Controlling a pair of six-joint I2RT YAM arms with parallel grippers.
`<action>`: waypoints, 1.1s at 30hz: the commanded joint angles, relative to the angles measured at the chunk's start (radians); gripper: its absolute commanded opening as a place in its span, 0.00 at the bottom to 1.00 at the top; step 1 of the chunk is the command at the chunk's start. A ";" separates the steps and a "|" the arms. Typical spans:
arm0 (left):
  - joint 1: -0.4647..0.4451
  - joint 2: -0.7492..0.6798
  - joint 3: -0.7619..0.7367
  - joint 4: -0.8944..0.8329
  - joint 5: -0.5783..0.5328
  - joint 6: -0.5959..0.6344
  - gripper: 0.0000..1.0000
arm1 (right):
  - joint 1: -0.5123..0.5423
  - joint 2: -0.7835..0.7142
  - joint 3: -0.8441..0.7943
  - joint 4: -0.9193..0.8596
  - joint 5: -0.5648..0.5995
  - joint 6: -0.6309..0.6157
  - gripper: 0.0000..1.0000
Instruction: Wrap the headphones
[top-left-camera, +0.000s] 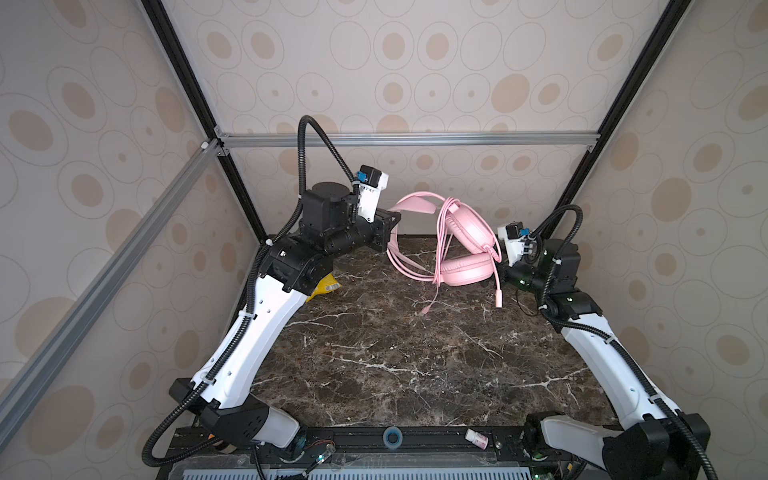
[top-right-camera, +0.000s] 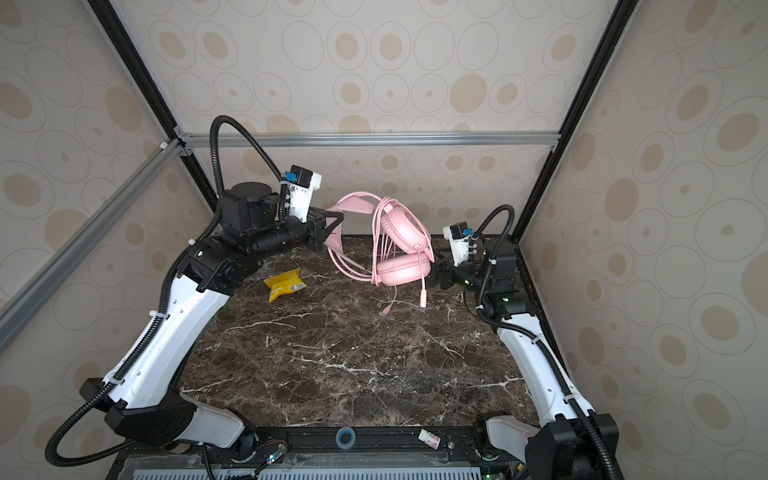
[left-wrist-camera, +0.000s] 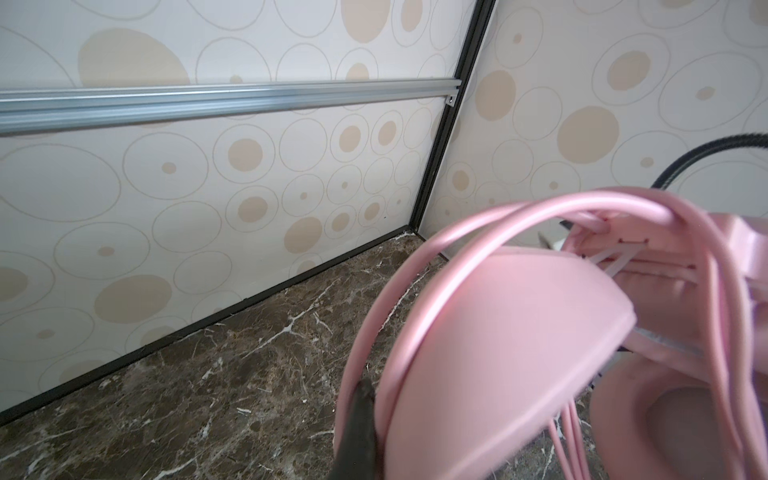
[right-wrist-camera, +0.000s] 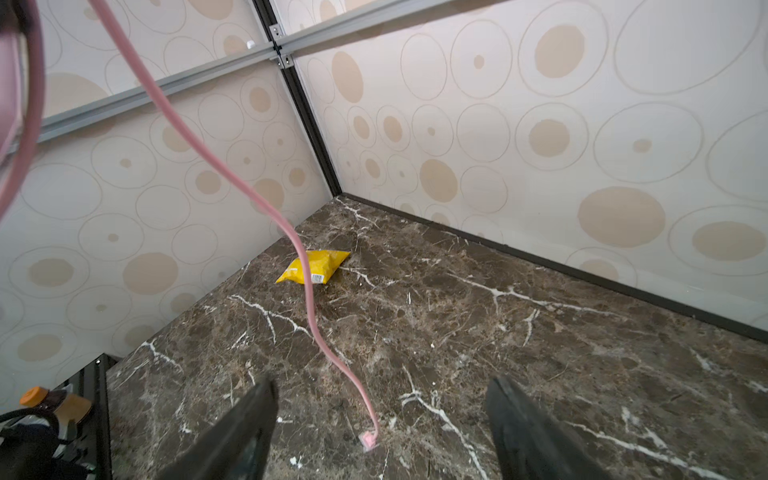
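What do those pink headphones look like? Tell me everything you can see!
The headphones are pale pink and look like smooth plastic, with two big round cushioned ear pads, one above the other. The left tool is shut on the headband, holding them up at the back of the table. Their long pink cable loops around them several times. Two loose ends dangle, and one plug seems to touch the table near the open right tool.
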 joint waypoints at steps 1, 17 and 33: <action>0.006 -0.001 0.083 0.049 0.039 -0.070 0.00 | -0.004 0.026 -0.025 0.094 -0.039 0.039 0.82; 0.011 0.018 0.137 0.160 0.052 -0.140 0.00 | 0.045 0.197 -0.009 0.208 -0.101 0.075 0.81; 0.020 0.072 0.246 0.154 0.078 -0.150 0.00 | 0.076 0.171 -0.070 0.102 -0.054 -0.031 0.79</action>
